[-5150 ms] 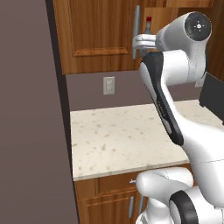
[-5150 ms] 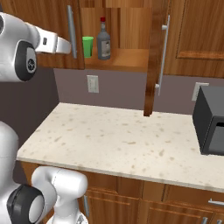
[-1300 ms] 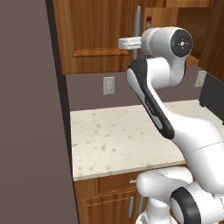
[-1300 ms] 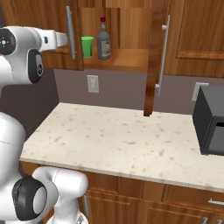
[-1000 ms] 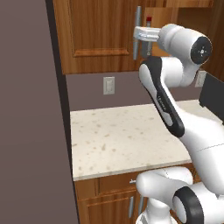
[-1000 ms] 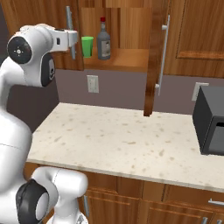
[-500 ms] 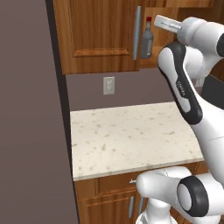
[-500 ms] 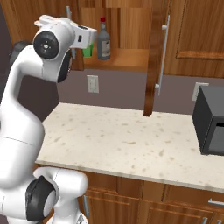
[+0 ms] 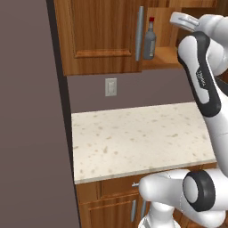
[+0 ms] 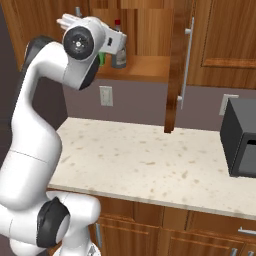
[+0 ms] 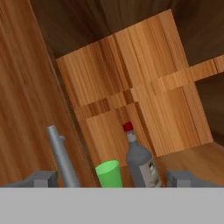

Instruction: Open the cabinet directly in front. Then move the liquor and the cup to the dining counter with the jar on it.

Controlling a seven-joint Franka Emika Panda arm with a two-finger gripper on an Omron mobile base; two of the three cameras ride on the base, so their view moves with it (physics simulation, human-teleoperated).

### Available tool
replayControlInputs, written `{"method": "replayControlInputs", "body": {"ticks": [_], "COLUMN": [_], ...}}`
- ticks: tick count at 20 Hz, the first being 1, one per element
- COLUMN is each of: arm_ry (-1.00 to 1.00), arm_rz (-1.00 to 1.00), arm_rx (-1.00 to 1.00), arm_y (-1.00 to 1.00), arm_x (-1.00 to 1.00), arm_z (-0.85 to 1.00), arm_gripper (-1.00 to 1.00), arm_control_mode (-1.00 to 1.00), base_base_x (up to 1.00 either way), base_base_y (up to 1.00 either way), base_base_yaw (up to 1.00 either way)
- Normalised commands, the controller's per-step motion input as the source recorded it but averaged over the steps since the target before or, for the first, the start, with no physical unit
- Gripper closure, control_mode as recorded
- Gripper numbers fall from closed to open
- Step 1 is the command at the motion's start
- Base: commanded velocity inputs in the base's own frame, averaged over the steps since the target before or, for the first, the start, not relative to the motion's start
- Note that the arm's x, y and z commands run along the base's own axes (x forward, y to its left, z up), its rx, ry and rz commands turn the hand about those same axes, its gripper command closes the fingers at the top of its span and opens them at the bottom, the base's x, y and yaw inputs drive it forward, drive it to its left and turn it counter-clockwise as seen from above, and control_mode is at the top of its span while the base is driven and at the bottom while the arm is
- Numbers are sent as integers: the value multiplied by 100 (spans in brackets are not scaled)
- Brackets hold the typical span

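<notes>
The jaws stand spread wide and empty, the white arm's two-finger gripper (image 11: pixel 109 179) hanging just before the open reddish-brown wooden wall cabinet (image 10: pixel 150 35) above the beige speckled stone tabletop (image 10: pixel 150 165). One small bright green plastic cup (image 11: pixel 108 173) and one small grey-clear glass liquor bottle with a red cap (image 11: pixel 141 162) stand upright side by side on the cabinet shelf, the cup beside the long silver bar handle (image 11: pixel 61 155) of the left door. Reaching for a first item looks to be the step in hand; it is probably best to centre the jaws on one body, level and low, keeping clear of the handle and the neighbour.
</notes>
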Motion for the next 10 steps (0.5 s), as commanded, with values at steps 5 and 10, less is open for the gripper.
{"method": "replayControlInputs", "body": {"ticks": [5,10], "arm_ry": [0,0], "arm_rz": [2,5], "arm_rx": [0,0], "arm_y": [0,0], "arm_x": [30,35], "arm_z": [-18,-30], "arm_gripper": [-100,-100], "arm_control_mode": [-100,-100], "base_base_x": [0,0], "base_base_y": [0,0], "base_base_yaw": [0,0]}}
